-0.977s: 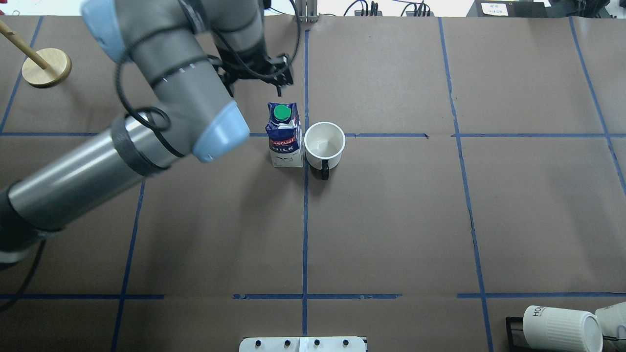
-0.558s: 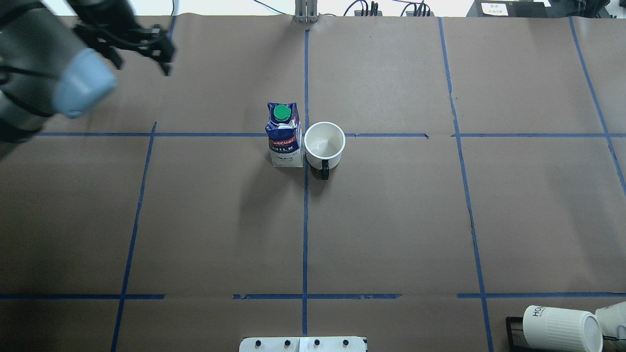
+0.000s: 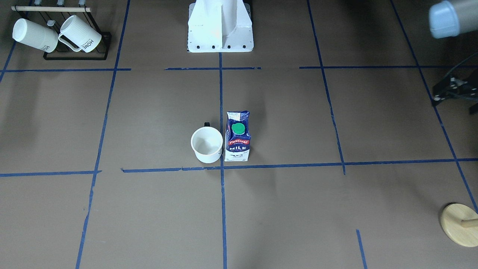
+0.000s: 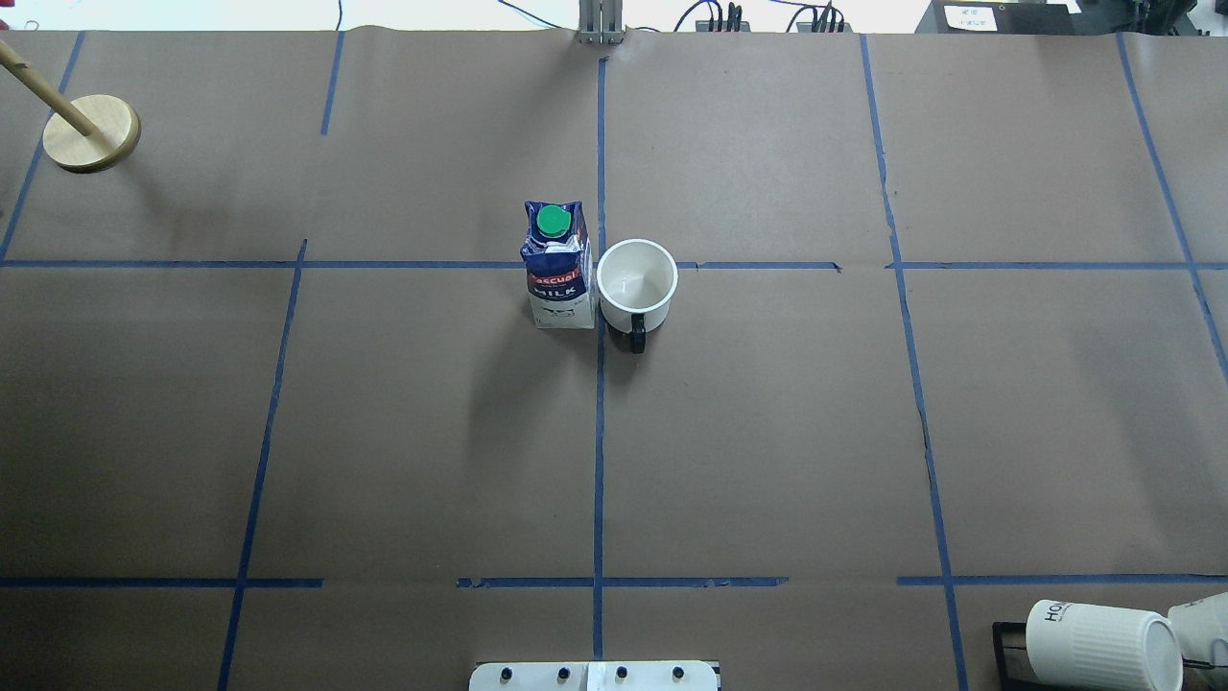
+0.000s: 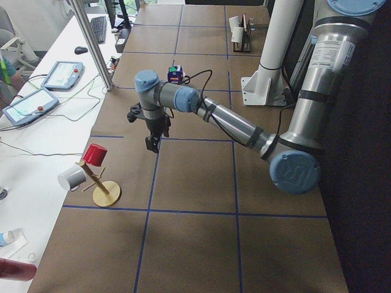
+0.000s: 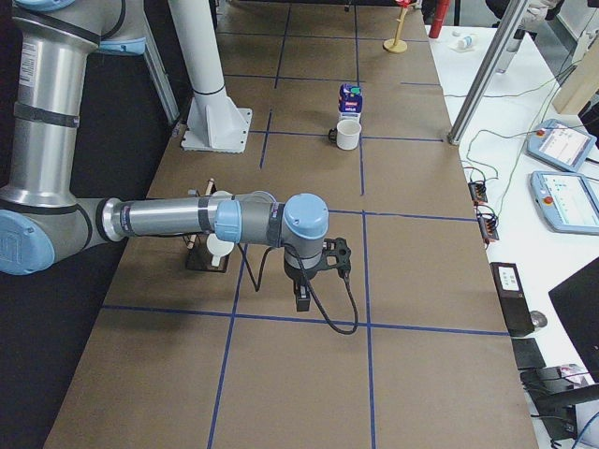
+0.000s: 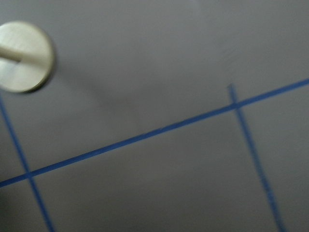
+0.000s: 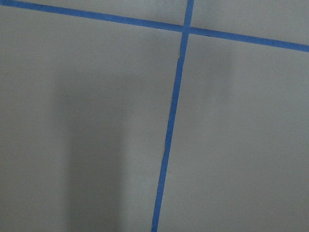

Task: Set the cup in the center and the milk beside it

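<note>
The white cup (image 4: 637,278) stands upright just right of the center tape crossing (image 3: 222,167), its black handle toward the robot; its smiley face does not show. The dark blue milk carton (image 4: 558,274) with the green cap stands upright right beside it, on the other side of the tape line. Both also show in the front view, cup (image 3: 206,144) and milk (image 3: 238,140). My left gripper (image 3: 452,93) hangs far off at the table's left end, empty, jaws apart. My right gripper (image 6: 304,297) hovers over bare table at the right end, empty, jaws apart.
A black rack (image 3: 74,56) with two ribbed HOME mugs (image 3: 35,35) sits at the robot's near right corner. A wooden peg stand (image 4: 91,130) stands at the far left. The white robot base (image 3: 220,30) is at the near edge.
My left arm has pulled away from above the milk, swung left and left the overhead view. The milk and the cup have not moved.
</note>
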`<state>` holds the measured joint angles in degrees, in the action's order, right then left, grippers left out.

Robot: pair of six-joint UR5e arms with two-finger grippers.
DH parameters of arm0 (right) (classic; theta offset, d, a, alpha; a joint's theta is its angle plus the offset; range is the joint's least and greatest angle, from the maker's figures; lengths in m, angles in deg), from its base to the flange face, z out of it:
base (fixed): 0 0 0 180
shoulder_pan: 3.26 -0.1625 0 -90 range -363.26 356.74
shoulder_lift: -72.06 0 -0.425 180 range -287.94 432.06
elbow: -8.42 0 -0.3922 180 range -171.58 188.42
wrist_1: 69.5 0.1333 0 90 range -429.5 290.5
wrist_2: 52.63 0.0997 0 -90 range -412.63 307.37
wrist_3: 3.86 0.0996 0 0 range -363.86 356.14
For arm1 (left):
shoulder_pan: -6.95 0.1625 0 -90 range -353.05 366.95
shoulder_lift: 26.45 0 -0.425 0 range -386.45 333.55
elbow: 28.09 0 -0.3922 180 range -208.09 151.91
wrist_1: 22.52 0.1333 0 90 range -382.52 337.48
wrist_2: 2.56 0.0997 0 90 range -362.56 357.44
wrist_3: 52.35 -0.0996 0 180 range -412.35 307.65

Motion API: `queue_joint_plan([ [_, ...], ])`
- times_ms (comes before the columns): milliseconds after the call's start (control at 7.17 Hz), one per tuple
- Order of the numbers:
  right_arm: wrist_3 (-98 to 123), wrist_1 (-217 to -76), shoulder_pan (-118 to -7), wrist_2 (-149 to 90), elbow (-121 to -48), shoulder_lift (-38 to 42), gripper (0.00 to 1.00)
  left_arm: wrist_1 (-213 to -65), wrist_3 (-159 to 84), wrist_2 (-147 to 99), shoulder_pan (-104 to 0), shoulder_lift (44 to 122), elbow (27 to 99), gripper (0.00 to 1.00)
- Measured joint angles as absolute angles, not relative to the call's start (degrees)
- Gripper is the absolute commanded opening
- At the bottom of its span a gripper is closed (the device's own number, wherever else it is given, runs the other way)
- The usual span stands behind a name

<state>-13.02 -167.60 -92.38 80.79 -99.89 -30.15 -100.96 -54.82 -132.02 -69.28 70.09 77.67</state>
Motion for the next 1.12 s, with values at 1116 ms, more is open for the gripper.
queue_joint_plan([
  [1116,-12.2,-167.7,-92.4,80.8,-99.7,-30.2,1.00,-119.2,-56.7,-136.7,-77.0,52.7,71.4,1.00],
])
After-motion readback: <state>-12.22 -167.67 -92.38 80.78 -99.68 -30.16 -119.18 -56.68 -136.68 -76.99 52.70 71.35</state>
